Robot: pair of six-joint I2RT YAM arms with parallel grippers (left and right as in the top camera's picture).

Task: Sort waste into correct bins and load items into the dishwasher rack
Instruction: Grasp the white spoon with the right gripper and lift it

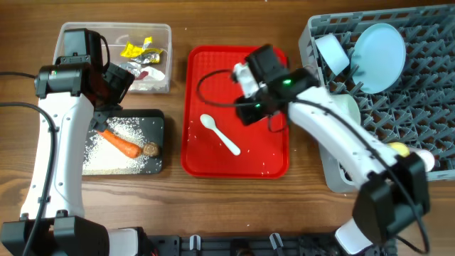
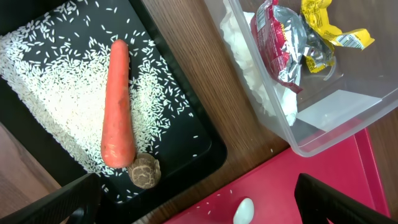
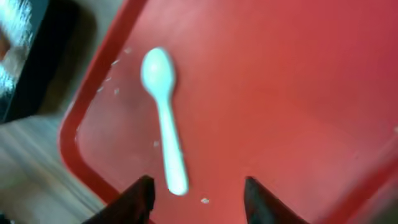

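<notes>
Here, white plastic spoon (image 3: pixel 163 118) on glossy red tray (image 3: pixel 280 93), right hand (image 3: pixel 199 190) spread, left hand (image 2: pixel 196 186) spread

My white spoon (image 1: pixel 219 133) lies flat on the red tray (image 1: pixel 270 160), bowl end toward the black tray (image 2: pixel 208 146). There the orange carrot (image 2: pixel 118 106) touches the brown lump (image 2: pixel 144 171) amid scattered rice (image 2: pixel 37 56). The clear tub (image 2: pixel 323 134) holds a red wrapper (image 2: pixel 283 46), a yellow wrapper (image 2: pixel 326 28) and white paper (image 2: pixel 249 56) (all crumpled). A light blue plate (image 1: pixel 378 48) leans in the grey rack (image 1: pixel 419 107), a bowl (image 1: pixel 332 51) beside it.
</notes>
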